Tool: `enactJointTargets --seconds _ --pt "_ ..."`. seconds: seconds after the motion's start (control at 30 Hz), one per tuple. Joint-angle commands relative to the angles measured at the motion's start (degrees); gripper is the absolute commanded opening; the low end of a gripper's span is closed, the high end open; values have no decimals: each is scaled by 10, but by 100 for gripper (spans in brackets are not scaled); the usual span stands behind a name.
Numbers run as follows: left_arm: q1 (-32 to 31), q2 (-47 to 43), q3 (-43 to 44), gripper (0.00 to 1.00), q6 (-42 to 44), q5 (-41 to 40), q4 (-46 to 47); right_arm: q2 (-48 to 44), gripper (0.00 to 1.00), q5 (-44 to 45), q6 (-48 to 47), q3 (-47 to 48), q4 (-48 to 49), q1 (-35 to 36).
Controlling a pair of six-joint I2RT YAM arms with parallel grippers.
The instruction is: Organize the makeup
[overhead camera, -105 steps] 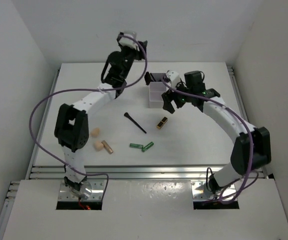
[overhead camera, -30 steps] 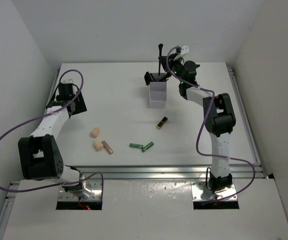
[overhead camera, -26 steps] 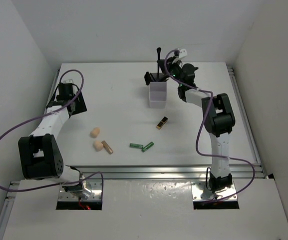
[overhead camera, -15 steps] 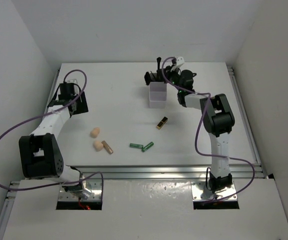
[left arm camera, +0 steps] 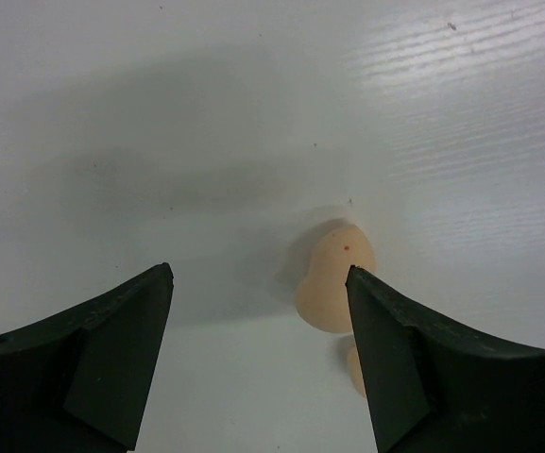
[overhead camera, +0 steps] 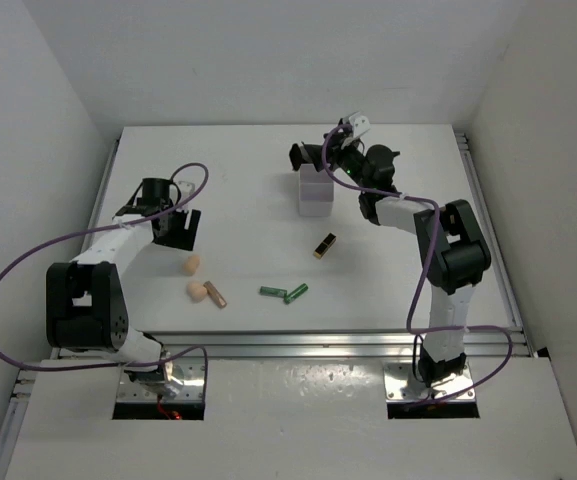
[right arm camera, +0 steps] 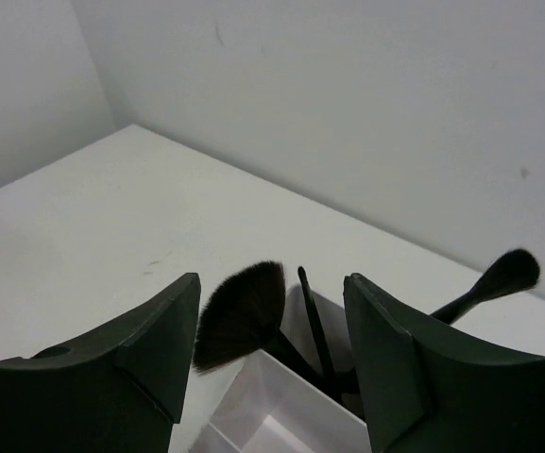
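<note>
Six loose pieces of makeup lie on the table (overhead camera: 228,180) in the top view, all on the near side of the box (overhead camera: 315,200): the lipstick (overhead camera: 325,245) just beside it, two green tubes (overhead camera: 271,292) nearer the arms, and the tan tube (overhead camera: 215,294) with two sponges (overhead camera: 192,264) off to the near left. The brushes (overhead camera: 303,155) stand in the box's far compartment, upright, I judge, because they are too long to lie flat there. The right gripper (overhead camera: 336,150) hangs at that far end, while the left gripper (overhead camera: 181,228) hangs well left of the box, by the sponges. In the left wrist view the fingers are spread wide and hold nothing. One sponge (left arm camera: 333,278) lies on the table below, nearer the right finger, a pose that looks set for picking it up. In the right wrist view the jaws stand well apart and empty just above the box, where a fan brush (right arm camera: 244,316), a thin stick (right arm camera: 312,321) and a round brush (right arm camera: 503,274) lean out of the far compartment.
</note>
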Motion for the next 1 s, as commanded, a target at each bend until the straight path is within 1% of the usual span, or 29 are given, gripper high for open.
enactJointTargets --seconds 0.0,0.07,0.2,0.27,0.3,0.43,0.47,0.53,0.57,0.63,0.67,0.73,0.77,0.83,0.87,0.97 --pt "-14 -5 -14 80 25 7 -5 -41 63 -5 -27 -23 48 4" --pt "-19 -10 -22 80 31 7 -5 -56 60 -5 -30 -41 48 5" --pt "-32 -10 -43 80 37 7 -5 -87 60 -4 -35 -73 41 11" --pt "-37 -5 -43 79 59 14 0 -107 60 -4 -37 -78 29 13" --pt "-43 -5 -48 77 64 22 0 -123 60 -8 -41 -87 9 17" --pt "-43 7 -48 68 79 27 0 -176 61 -27 -55 -122 -9 23" --pt "-43 14 -48 63 85 32 0 -185 63 -28 -56 -136 -8 24" --pt "-43 20 -59 58 85 32 0 -205 63 -27 -65 -152 -11 24" --pt "-43 27 -59 52 91 32 0 -216 63 -27 -71 -171 -12 22" --pt "-43 35 -72 51 96 32 0 -234 63 -24 -84 -188 -21 24" --pt "-43 44 -72 47 96 32 0 -241 64 -25 -87 -195 -24 24" --pt "-43 53 -77 44 96 32 0 -259 64 -21 -97 -205 -34 23" --pt "-43 58 -77 38 96 32 0 -262 64 -22 -100 -210 -35 24" --pt "-43 63 -71 31 96 51 0 -273 64 -20 -108 -217 -45 24" --pt "-43 64 -66 21 96 51 0 -276 64 -17 -107 -221 -47 24" --pt "-43 64 -53 0 96 53 0 -288 64 -13 -115 -229 -49 24"
